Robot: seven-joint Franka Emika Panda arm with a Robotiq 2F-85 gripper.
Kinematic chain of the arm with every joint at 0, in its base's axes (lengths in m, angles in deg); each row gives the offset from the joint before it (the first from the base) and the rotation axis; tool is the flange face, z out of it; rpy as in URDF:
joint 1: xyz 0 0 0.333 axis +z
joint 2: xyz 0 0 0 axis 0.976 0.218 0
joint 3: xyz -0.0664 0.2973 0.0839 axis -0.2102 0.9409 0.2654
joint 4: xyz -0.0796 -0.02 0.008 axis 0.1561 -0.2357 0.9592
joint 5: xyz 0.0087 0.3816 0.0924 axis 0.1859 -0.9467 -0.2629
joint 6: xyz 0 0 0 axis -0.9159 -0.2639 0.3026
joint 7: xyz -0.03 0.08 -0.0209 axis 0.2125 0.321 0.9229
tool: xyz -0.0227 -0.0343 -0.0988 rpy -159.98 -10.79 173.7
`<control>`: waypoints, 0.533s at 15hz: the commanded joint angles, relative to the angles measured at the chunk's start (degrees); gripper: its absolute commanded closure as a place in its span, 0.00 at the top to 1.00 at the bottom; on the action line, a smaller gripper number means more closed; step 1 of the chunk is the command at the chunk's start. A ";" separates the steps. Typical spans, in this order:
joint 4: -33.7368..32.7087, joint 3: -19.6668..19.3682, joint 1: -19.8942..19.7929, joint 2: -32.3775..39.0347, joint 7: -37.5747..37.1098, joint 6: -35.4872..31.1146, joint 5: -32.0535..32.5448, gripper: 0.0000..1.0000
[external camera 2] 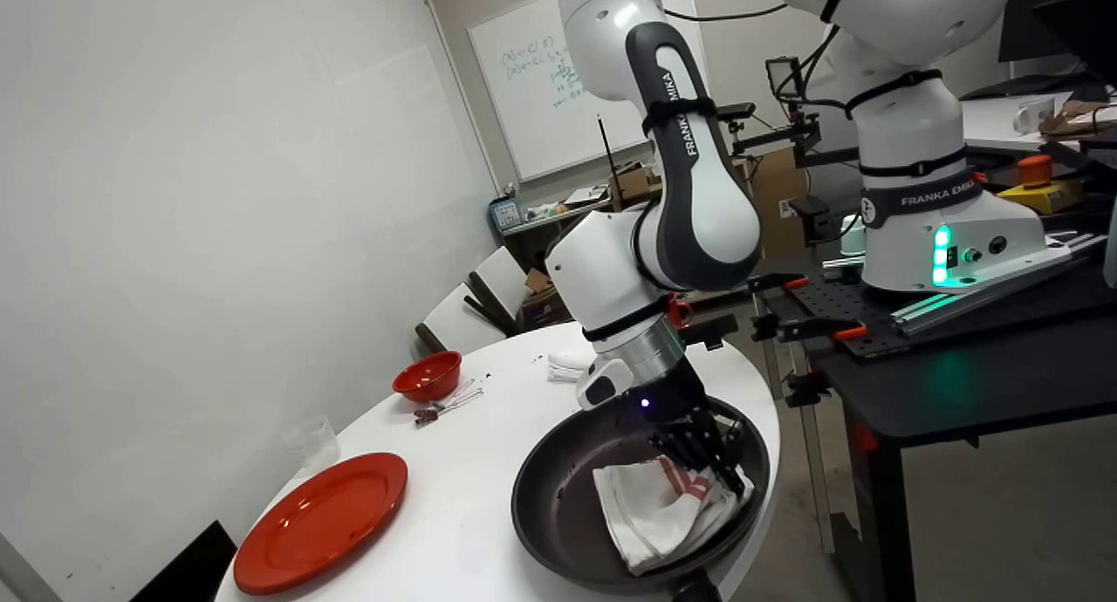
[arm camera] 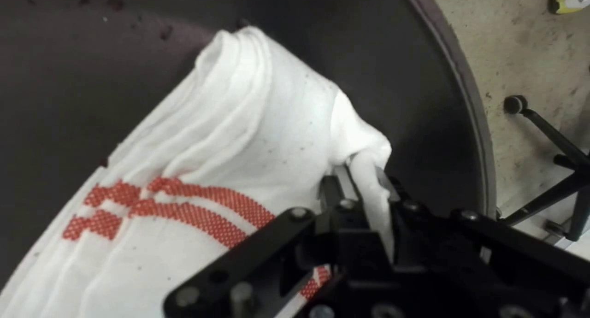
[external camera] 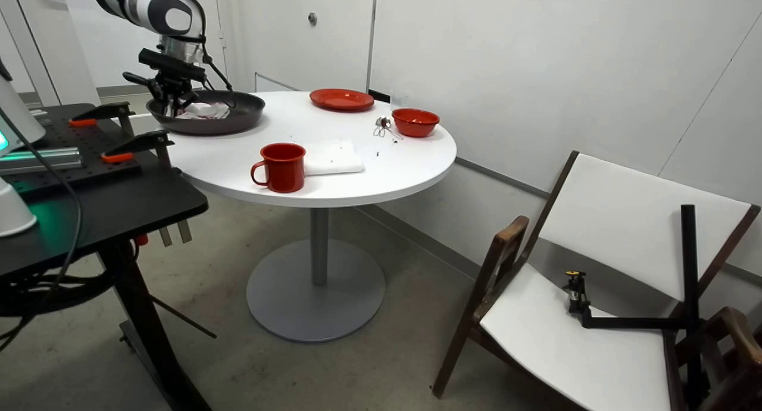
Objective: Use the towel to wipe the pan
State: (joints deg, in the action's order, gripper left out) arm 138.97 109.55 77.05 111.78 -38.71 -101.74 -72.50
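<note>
The dark pan (external camera: 241,120) stands on the white round table and also shows in an exterior view (external camera 2: 534,516). A folded white towel with red stripes (external camera 2: 641,508) lies inside it, against the side near the table's edge. My gripper (arm camera: 366,173) points down into the pan and is shut on a bunched fold of the towel, which shows between the fingers in the wrist view (arm camera: 290,138). The rest of the towel spreads over the pan floor. Dark specks lie on the pan's bare floor. The fingertips are partly hidden by the cloth.
A red mug (external camera: 284,168) and a folded white cloth (external camera: 334,158) are at the table's front. A red plate (external camera: 342,100), red bowl (external camera: 415,123) and whisk-like utensil (external camera: 384,124) lie farther along. The pan's handle (external camera 2: 695,587) sticks outward. The wall borders the table.
</note>
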 commanded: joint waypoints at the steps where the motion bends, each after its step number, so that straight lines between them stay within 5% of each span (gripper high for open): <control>1: 0.91 -1.60 -0.45 -2.01 -1.41 1.40 0.30 0.04; 8: 3.54 -4.60 -6.44 -3.29 -2.16 -0.66 -2.34 0.04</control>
State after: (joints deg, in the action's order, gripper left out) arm 140.27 105.53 73.13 109.72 -40.54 -101.73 -73.65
